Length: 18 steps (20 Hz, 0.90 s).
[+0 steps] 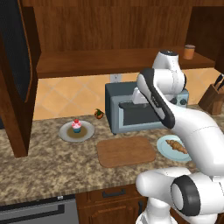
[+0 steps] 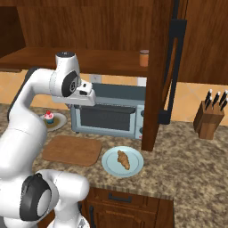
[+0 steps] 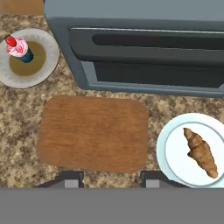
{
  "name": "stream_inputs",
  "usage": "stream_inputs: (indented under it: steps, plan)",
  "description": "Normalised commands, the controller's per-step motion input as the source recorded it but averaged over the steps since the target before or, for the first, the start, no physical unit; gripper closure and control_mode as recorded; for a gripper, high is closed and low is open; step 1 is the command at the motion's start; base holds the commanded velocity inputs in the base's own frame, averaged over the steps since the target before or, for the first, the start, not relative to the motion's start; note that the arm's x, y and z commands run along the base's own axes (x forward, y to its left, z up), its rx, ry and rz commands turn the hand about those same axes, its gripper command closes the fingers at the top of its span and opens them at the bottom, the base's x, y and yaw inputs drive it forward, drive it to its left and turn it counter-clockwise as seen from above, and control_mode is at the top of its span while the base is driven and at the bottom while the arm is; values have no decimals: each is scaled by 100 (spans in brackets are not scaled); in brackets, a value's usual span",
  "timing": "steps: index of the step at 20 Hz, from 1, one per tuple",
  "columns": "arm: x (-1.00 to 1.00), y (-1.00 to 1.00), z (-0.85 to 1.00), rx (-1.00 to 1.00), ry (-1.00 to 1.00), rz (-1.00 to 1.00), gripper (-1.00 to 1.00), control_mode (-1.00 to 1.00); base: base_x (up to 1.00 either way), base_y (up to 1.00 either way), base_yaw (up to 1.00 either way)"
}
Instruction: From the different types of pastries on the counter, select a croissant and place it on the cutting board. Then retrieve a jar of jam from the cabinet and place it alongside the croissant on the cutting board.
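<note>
1. Looking from the left base view, I see my white arm raised above the counter (image 1: 39,170). The bare cutting board (image 1: 126,151) lies in front of the toaster oven (image 1: 131,109). The croissant (image 1: 176,146) rests on a pale plate (image 1: 164,146) just right of the board. The cupcake (image 1: 76,126) sits on a grey plate, well apart to the left.
2. From the right base view, the jar of jam (image 2: 144,58) stands on the cabinet (image 2: 89,60) shelf, close beside the open cabinet door (image 2: 158,71).
3. In the hand view, my gripper (image 3: 108,178) hovers high over the board's near edge, jaws wide open and holding nothing. The croissant lies off to one side, so a straight descent would likely miss it and hit the board. Jaws this wide could fit around the pastry on its plate.
</note>
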Motion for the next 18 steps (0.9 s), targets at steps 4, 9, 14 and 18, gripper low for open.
stream_inputs:
  steps: [4, 9, 14, 18]
  plan:
    - [11, 0, 22, -6, -17, 0, -100, -100, 0, 0, 0]
    - [0, -3, 46, -10, -23, 0, -100, -100, 0, 0, 0]
    - [-2, -17, 55, -6, -18, 0, -100, -100, 0, 0, 0]
    - [10, -31, 52, 0, -1, 1, -100, -100, 0, 0, 0]
